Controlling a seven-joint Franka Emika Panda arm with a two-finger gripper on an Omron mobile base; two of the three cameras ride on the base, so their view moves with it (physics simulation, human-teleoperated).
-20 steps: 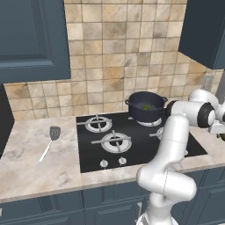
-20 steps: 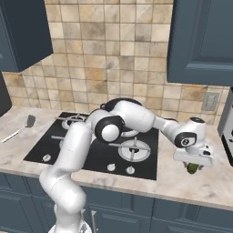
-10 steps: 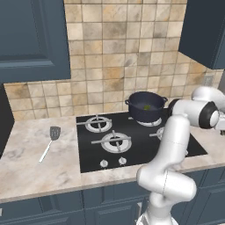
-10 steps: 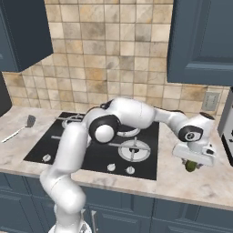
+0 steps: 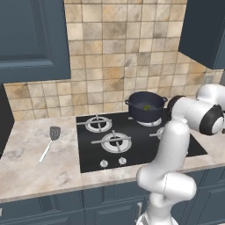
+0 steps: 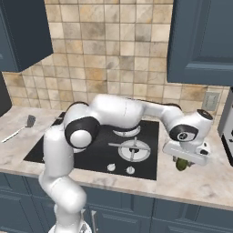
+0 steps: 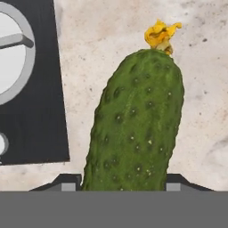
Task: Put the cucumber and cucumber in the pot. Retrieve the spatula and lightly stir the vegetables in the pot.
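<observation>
Cucumber [image 7: 136, 124] with a yellow tip stands between the two fingertips of the hand [image 6: 184, 160], which is closed on it low over the marble worktop [image 6: 200, 177], just right of the black hob [image 6: 98, 152]. Something green lies inside the dark blue pot [image 5: 146, 106] on a back burner. Spatula [image 5: 49, 142] lies on the worktop well left of the hob.

Two cucumbers [image 7: 136, 124] [image 5: 146, 107], one pot [image 5: 146, 106], one spatula [image 5: 48, 142], one stovetop [image 5: 132, 145].
</observation>
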